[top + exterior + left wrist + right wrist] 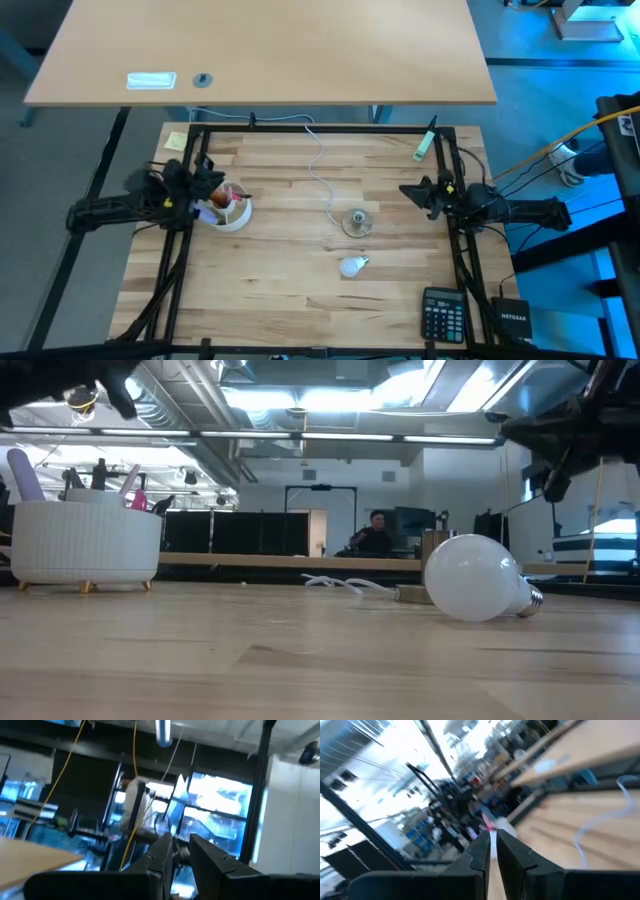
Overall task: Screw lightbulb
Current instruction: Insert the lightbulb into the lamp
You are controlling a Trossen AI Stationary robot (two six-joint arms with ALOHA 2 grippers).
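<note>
The white frosted lightbulb [349,266] [472,577] lies on its side on the wooden table, its grey screw base [533,600] toward the right. Just beyond it the round silvery socket [357,222] sits flat, its thin white cord [322,165] running to the far edge. My left gripper [212,184] [181,846] hovers at the left edge above a white cup, tipped upward, its fingers close together with nothing between them. My right gripper [408,190] [492,838] hangs at the right edge, shut and holding nothing. Both are well clear of the bulb.
A white ribbed cup [232,210] [85,543] with tools stands under the left gripper. A black calculator [445,315] lies at the near right corner, a green marker [425,143] at the far right, a yellow note [176,141] at the far left. A person sits far behind the table.
</note>
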